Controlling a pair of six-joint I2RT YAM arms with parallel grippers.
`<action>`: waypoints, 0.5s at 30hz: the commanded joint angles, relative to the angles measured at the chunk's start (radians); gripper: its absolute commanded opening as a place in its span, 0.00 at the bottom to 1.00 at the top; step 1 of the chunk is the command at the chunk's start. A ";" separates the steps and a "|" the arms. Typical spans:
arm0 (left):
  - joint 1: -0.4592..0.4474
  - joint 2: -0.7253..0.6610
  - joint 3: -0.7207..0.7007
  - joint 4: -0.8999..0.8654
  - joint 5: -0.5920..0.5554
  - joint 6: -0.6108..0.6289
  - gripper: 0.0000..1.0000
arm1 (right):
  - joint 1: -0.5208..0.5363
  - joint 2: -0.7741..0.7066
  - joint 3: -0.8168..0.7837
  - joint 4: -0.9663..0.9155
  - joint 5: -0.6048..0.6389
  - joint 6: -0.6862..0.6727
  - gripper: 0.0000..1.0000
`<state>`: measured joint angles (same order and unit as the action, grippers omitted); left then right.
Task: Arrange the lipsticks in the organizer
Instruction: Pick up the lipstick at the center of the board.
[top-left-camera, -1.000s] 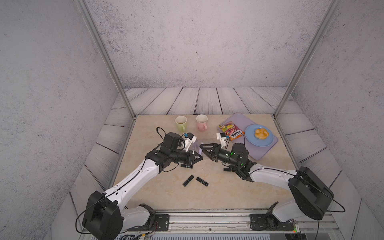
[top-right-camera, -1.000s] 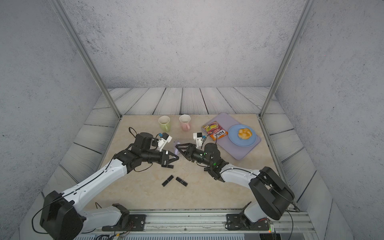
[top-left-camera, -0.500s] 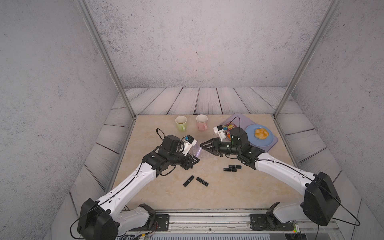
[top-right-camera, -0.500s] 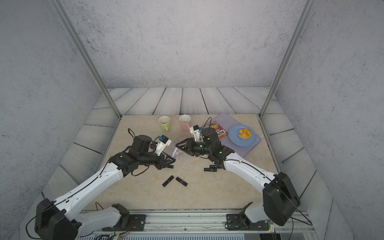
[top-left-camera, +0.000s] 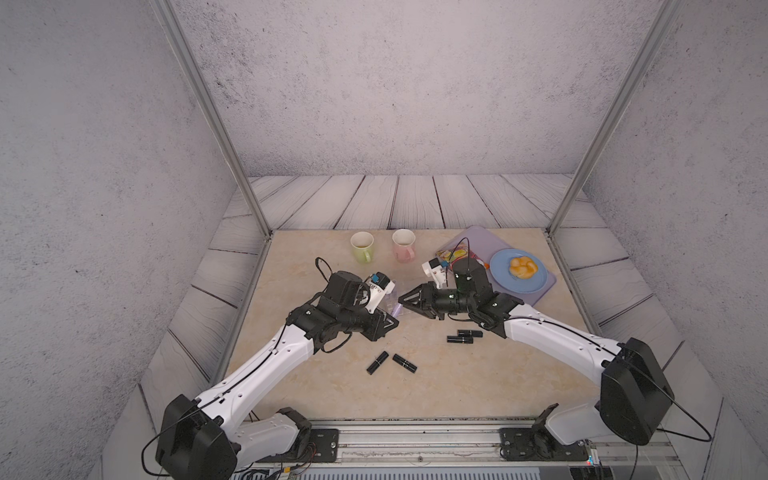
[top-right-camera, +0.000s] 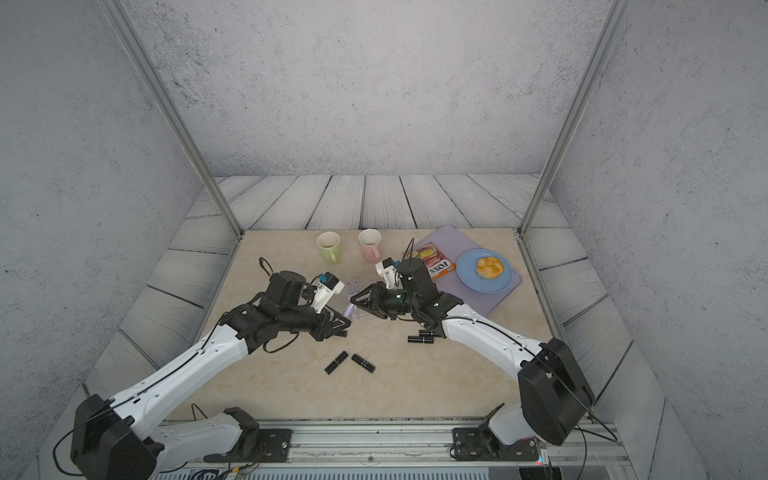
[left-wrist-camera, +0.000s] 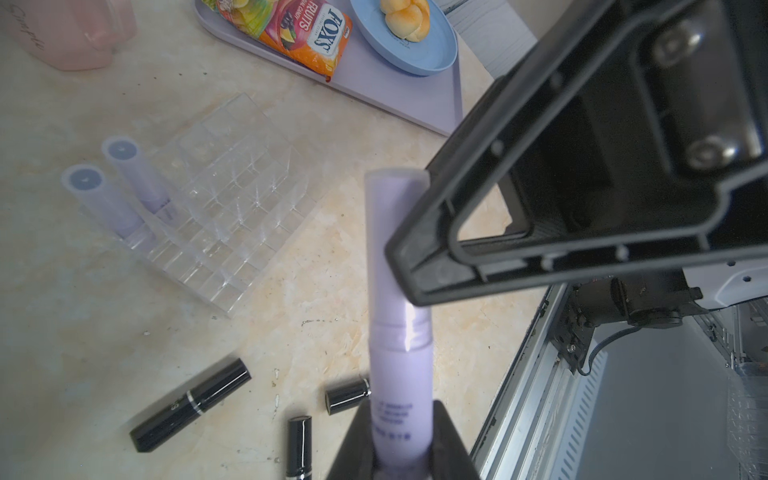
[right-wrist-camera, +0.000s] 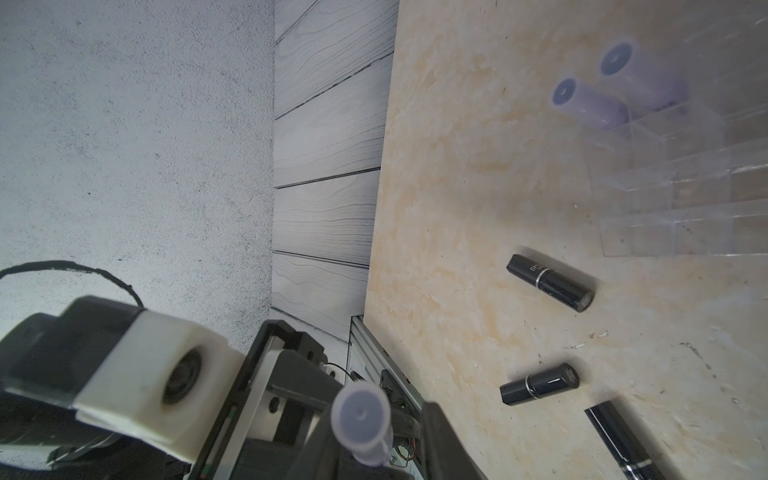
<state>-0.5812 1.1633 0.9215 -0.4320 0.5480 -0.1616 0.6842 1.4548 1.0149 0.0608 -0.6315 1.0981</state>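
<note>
Two lipsticks housed, a third in the air between my tools.

I see two lilac lipsticks (left-wrist-camera: 106, 199) standing upright in neighbouring cells along one edge of the clear organizer (left-wrist-camera: 232, 199). It sits on the table (top-left-camera: 457, 386) between the arms, and its other cells look empty. My left tool (left-wrist-camera: 401, 440) is clamped on one end of the third lilac lipstick (left-wrist-camera: 395, 291), held above the table near the organizer. My right tool (top-left-camera: 402, 300) has its jaws drawn narrow about that tube's free end, but I cannot tell whether they pinch it. The black lipsticks (top-left-camera: 377, 361) lie flat on the table, four plain in both top views, none in a cell. I judge the job roughly a quarter done: this tube and every black one are left.
</note>
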 joint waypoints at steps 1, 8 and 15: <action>-0.011 0.000 0.032 -0.002 0.001 0.013 0.00 | 0.005 0.026 0.012 0.022 -0.011 0.037 0.36; -0.012 0.004 0.034 -0.004 -0.006 0.012 0.00 | 0.005 0.031 0.000 0.048 0.010 0.062 0.22; -0.002 -0.007 0.075 -0.071 -0.198 -0.079 0.57 | -0.049 0.021 -0.009 0.081 0.075 0.063 0.13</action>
<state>-0.5873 1.1675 0.9463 -0.4629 0.4709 -0.1860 0.6739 1.4719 1.0084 0.1234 -0.6132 1.1671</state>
